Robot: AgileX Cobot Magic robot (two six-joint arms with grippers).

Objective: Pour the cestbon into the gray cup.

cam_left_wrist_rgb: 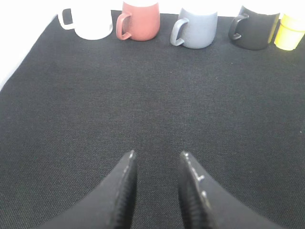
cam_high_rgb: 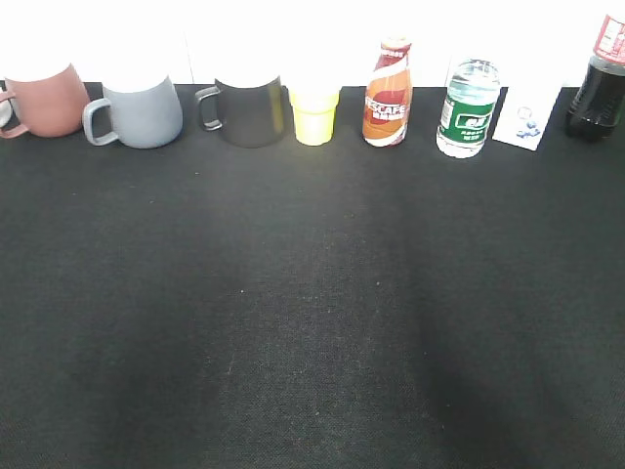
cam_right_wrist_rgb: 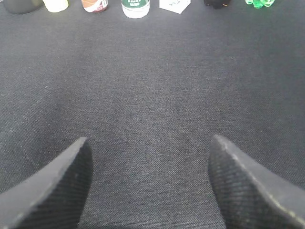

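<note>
The cestbon (cam_high_rgb: 468,107), a clear bottle with a green label, stands upright in the back row, right of centre; its lower part shows at the top of the right wrist view (cam_right_wrist_rgb: 135,6). The gray cup (cam_high_rgb: 143,111) stands in the same row at the left, handle to the left; it also shows in the left wrist view (cam_left_wrist_rgb: 198,29). My left gripper (cam_left_wrist_rgb: 157,155) is open and empty over bare cloth, far in front of the cups. My right gripper (cam_right_wrist_rgb: 148,143) is wide open and empty, far in front of the bottles. Neither gripper shows in the exterior view.
The back row also holds a reddish-pink mug (cam_high_rgb: 46,98), a black mug (cam_high_rgb: 248,110), a yellow cup (cam_high_rgb: 314,114), an orange-brown Nescafe bottle (cam_high_rgb: 388,95), a white carton (cam_high_rgb: 525,115) and a dark cola bottle (cam_high_rgb: 598,83). A white mug (cam_left_wrist_rgb: 89,23) stands far left. Black cloth (cam_high_rgb: 312,313) covers the table.
</note>
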